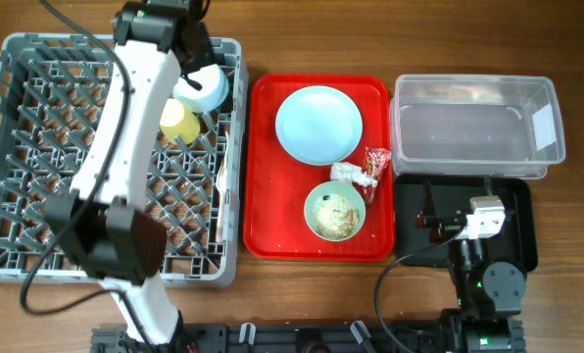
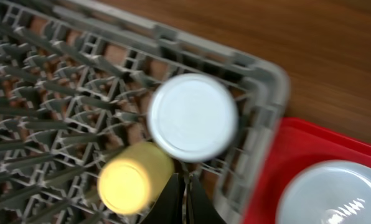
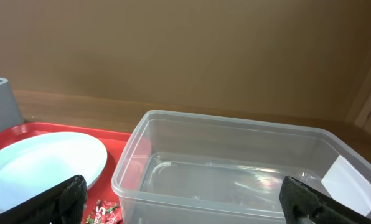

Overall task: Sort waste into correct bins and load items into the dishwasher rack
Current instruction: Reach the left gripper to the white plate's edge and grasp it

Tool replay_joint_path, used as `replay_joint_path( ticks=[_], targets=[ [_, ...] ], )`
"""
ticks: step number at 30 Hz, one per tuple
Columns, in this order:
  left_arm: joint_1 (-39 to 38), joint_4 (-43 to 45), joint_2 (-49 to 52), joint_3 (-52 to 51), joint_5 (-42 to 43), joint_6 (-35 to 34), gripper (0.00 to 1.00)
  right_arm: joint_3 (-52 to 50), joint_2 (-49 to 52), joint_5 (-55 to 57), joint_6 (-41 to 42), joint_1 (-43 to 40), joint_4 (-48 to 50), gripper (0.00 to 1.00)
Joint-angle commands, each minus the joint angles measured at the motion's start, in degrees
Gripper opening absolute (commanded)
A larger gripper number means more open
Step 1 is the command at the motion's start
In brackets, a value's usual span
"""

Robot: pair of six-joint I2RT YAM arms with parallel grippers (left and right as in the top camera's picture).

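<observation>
Dishwasher rack [image 1: 37, 147]: a grey lattice crate with rows of upright pegs, filling the left of the table.
Pale blue small bowl [image 2: 193, 117]: upside down with its round base showing, in the rack's far right corner.
Yellow cup [image 2: 131, 180]: among the pegs just beside that bowl; too blurred to tell which way up.
Left gripper [image 2: 185, 186]: above the bowl and cup, fingers drawn together to a bare slit, gripping nothing.
Red serving tray [image 1: 263, 196]: between the rack and the bins.
Pale blue plate [image 1: 318, 124]: round, on the tray's far half.
Mint green bowl [image 1: 335, 211]: upright on the near half, with pale rice scraps [image 1: 336, 218] inside.
Tissue [image 1: 346, 174]: white and crumpled, between plate and bowl.
Wrapper [image 1: 375, 165]: red and printed, touching the tissue's right side.
Clear tub [image 1: 459, 127]: far right of the table.
Black tray [image 1: 522, 230]: shallow, just in front of the tub.
Right gripper [image 3: 182, 183]: over the black tray and facing the tub, fingers spread wide, nothing between them.
</observation>
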Motion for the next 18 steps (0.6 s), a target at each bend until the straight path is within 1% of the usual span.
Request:
replay_joint_path(
  ticks=[1,3,5,6,7,15,18],
  targets=[
    [-5.0,-0.6,-2.6,0.1,8.7,-1.4,0.11,-0.1,0.0,-0.5,-0.3,-0.3,0.2,1.00],
    [-7.5,-1.8,-2.6,0.1,12.4,-1.4,0.18,-0.1,0.0,-0.5,-0.3,-0.3,0.2,1.00],
    [-10.3,-2.2,-2.1,-0.3,15.9,-1.4,0.22,-0.1,0.0,-0.5,-0.3,-0.3,0.2,1.00],
    [-12.0,-1.9,-1.9,-0.8,17.2,-1.4,0.26,-0.1,0.0,-0.5,-0.3,-0.3,0.2,1.00],
    [-13.5,-1.4,-1.6,-1.4,18.0,-1.4,0.27,-0.1,0.0,-0.5,-0.3,-0.3,0.2,1.00],
    [-23.4,5.6,3.8,-5.6,18.1,-1.5,0.36,-0.1,0.0,-0.5,-0.3,-0.3,0.2,1.00],
    [-24.7,5.7,6.8,-5.6,16.2,-2.8,0.35,-0.1,0.0,-0.5,-0.3,-0.3,0.2,1.00]
  ],
)
